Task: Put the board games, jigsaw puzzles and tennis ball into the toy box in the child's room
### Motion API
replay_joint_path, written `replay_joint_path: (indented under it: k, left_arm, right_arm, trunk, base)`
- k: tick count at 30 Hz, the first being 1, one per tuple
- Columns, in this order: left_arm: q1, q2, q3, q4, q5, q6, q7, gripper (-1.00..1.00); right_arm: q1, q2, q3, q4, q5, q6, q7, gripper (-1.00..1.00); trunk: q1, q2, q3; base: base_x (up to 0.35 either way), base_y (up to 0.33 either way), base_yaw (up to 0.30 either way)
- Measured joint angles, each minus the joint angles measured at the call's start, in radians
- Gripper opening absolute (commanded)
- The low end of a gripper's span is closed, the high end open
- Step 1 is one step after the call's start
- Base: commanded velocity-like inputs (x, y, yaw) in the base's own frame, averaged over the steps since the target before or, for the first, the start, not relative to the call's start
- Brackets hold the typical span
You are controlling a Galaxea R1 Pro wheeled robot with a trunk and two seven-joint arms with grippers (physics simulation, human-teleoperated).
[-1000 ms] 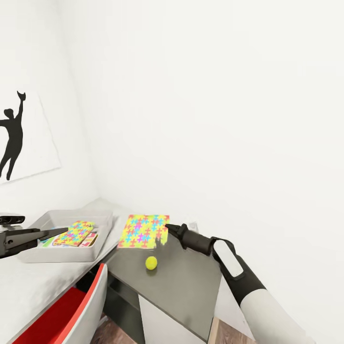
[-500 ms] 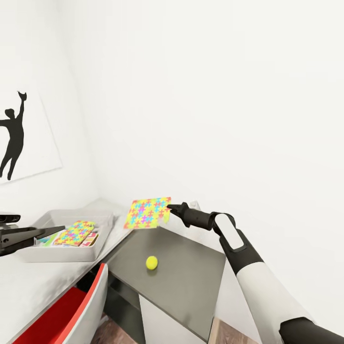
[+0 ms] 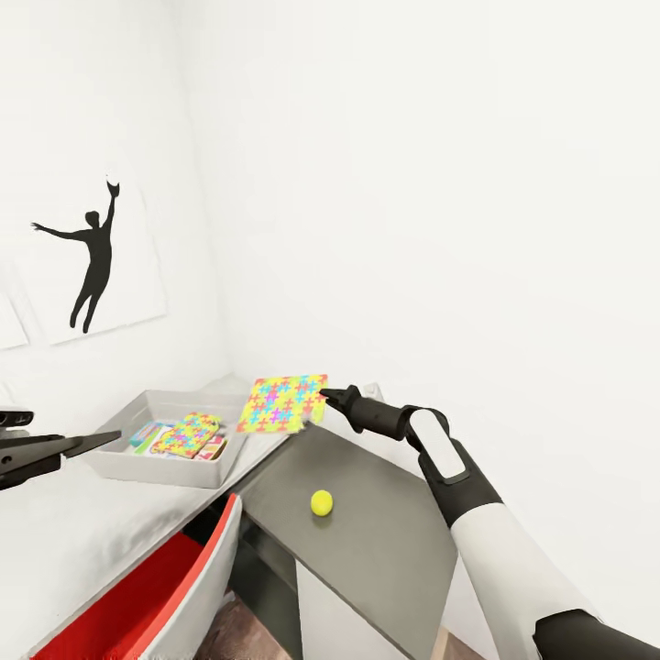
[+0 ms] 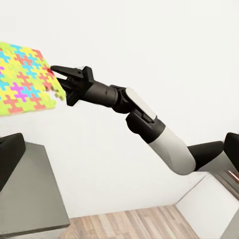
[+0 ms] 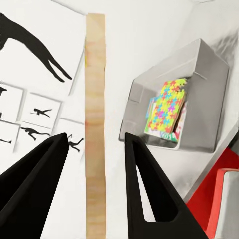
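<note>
My right gripper [image 3: 325,397] is shut on the edge of a multicoloured jigsaw puzzle [image 3: 284,403], holding it in the air above the table's dark grey corner section [image 3: 376,541]. In the right wrist view the held puzzle [image 5: 94,99] stands edge-on between the fingers. The tennis ball [image 3: 321,501] lies on the dark section below. The grey toy box [image 3: 137,466] sits on the light table top to the left, holding a second puzzle [image 3: 186,434] on top of board games [image 3: 145,434]. My left gripper [image 3: 87,445] hovers open in front of the box. The bed is out of view.
A red chair [image 3: 137,596] is tucked under the table's front edge. White walls close the corner behind the table, with a black silhouette picture [image 3: 92,257] on the left one. Wood floor [image 4: 124,224] shows beneath.
My right gripper lifted the puzzle off the dark section and carried it slightly towards the toy box. The head view has turned, shifting everything right. The left arm held still.
</note>
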Motion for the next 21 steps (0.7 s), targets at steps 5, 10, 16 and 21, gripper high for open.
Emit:
replay_joint_path:
  k: [5, 10, 16, 21]
  left_arm:
    - [0.001, -0.001, 0.001, 0.003, 0.001, 0.0, 0.0, 1.0]
    - [0.001, -0.001, 0.002, 0.004, 0.0, 0.0, 0.0, 1.0]
    - [0.001, -0.001, 0.002, 0.004, 0.001, 0.0, 0.0, 1.0]
    - [0.001, -0.001, 0.002, 0.004, 0.001, 0.0, 0.0, 1.0]
  right_arm:
    - [0.0, 0.0, 0.001, 0.0, -0.002, -0.036, 0.0, -1.0]
    - [0.0, 0.0, 0.002, 0.0, -0.002, -0.042, 0.001, -1.0]
    - [0.0, 0.0, 0.003, 0.0, -0.001, -0.044, 0.001, -1.0]
    - [0.0, 0.0, 0.003, -0.002, -0.002, -0.044, 0.001, -1.0]
  trunk:
    - [0.0, 0.0, 0.0]
    - [0.0, 0.0, 0.0]
    - [0.0, 0.0, 0.0]
    - [0.0, 0.0, 0.0]
  base:
    - [0.0, 0.0, 0.282]
    - [0.0, 0.0, 0.283]
    - [0.0, 0.0, 0.264]
    - [0.0, 0.0, 0.081]
